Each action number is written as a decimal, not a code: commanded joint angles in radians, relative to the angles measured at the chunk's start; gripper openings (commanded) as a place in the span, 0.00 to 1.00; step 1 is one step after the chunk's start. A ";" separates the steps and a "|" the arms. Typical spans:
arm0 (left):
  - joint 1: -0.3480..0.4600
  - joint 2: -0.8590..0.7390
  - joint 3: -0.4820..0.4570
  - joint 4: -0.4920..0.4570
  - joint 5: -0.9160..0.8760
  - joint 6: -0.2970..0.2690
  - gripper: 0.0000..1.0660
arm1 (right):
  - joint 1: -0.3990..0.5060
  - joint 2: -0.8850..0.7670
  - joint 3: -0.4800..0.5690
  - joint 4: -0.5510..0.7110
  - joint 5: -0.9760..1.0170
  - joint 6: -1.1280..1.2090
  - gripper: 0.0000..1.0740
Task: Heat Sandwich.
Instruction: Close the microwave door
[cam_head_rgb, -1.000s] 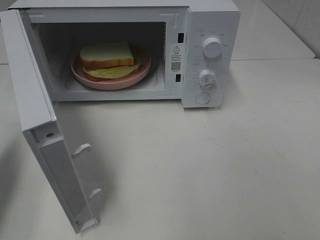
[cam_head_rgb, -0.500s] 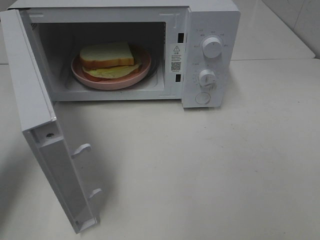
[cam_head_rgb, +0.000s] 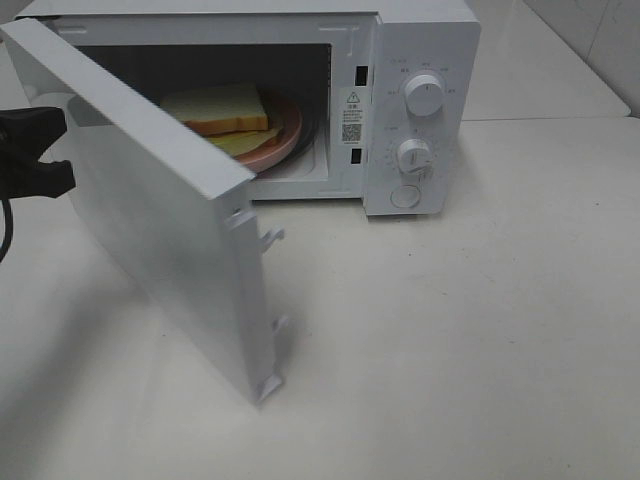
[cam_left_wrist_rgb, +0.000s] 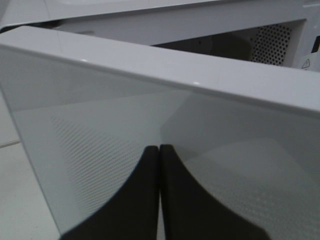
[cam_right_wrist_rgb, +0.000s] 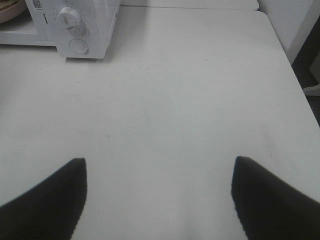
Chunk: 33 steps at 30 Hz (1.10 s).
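Note:
The sandwich lies on its pink plate inside the white microwave, partly hidden by the door, which stands about half shut. My left gripper is at the far left, behind the door's outer face. In the left wrist view it is shut, with its black fingertips against that face. My right gripper is open above bare table to the right of the microwave and holds nothing. It is outside the exterior view.
Two dials and a round button sit on the microwave's right panel. Latch hooks stick out from the door's free edge. White table spreads in front and to the right; its right edge shows in the right wrist view.
The door has swung from wide open to about half shut, now covering part of the sandwich and plate. My left gripper has come into view behind the door.

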 joint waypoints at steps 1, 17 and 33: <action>-0.029 0.007 -0.020 -0.043 -0.006 0.013 0.00 | -0.006 -0.026 0.004 -0.004 -0.007 0.000 0.71; -0.275 0.125 -0.135 -0.355 0.021 0.157 0.00 | -0.006 -0.026 0.004 -0.004 -0.007 0.000 0.71; -0.480 0.246 -0.306 -0.686 0.033 0.362 0.00 | -0.006 -0.026 0.004 -0.004 -0.007 0.000 0.71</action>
